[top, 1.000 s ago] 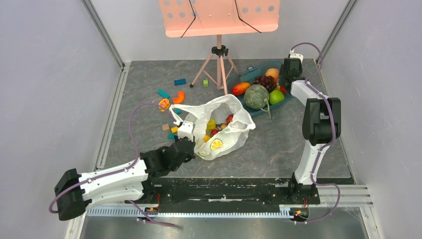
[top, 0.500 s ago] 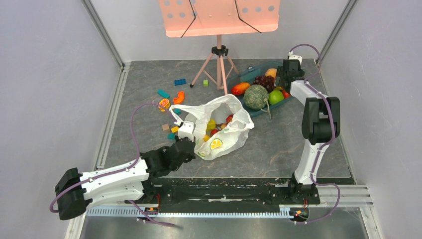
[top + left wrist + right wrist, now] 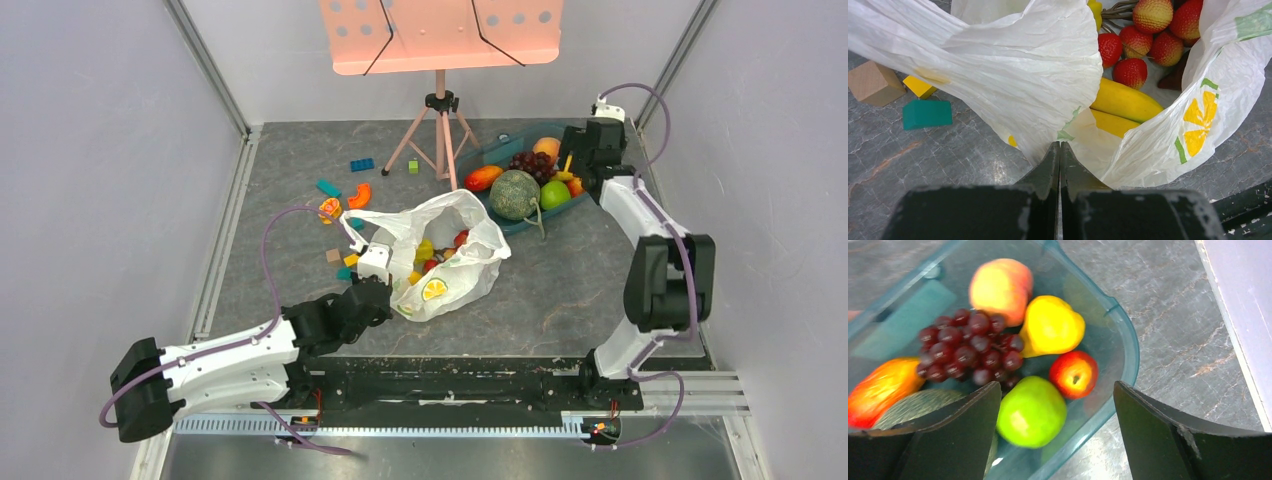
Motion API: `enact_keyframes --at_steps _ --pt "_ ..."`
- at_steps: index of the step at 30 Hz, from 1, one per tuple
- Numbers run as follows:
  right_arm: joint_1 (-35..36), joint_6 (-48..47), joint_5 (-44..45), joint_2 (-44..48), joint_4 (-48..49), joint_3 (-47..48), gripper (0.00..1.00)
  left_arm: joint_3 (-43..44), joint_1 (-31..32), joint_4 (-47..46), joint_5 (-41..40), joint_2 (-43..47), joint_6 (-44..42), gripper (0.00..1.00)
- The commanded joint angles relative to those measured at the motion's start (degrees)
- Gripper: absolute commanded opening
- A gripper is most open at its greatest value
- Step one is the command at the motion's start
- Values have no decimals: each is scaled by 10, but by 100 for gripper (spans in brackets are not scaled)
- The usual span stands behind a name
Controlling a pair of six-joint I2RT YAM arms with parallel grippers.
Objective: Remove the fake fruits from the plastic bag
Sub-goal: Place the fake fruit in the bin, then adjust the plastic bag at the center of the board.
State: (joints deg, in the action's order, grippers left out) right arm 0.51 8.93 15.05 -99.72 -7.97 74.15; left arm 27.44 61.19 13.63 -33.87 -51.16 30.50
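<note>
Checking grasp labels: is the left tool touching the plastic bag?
Touching. The left wrist view shows the left tool shut on a fold of the plastic bag, with the film running straight into its closed tips.

No legible text (plastic bag (image 3: 1013, 60) print wordless).

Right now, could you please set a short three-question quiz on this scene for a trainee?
1. True or false: the left end effector is shut on the bag.
2. Which fruit lies in the bag? A banana; B melon; C grapes.
3. Fill in: the right end effector hangs open over the ___.
Key: 1 true; 2 A; 3 tray.
</note>
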Motion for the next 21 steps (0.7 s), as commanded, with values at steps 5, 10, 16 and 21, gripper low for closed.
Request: enact_keyframes --at_steps 5,10,16,21 --pt "80 -11 -110 162 4 -93 85 19 -1 -8 -2 14 1 2" --pt "197 -29 -137 249 23 -140 78 30 -1 -2 -5 14 0 2" --pt "274 -33 -242 325 93 -181 69 63 -1 21 -12 39 -14 3" --pt "297 -36 -307 318 89 -174 66 105 -1 44 -15 60 -41 11"
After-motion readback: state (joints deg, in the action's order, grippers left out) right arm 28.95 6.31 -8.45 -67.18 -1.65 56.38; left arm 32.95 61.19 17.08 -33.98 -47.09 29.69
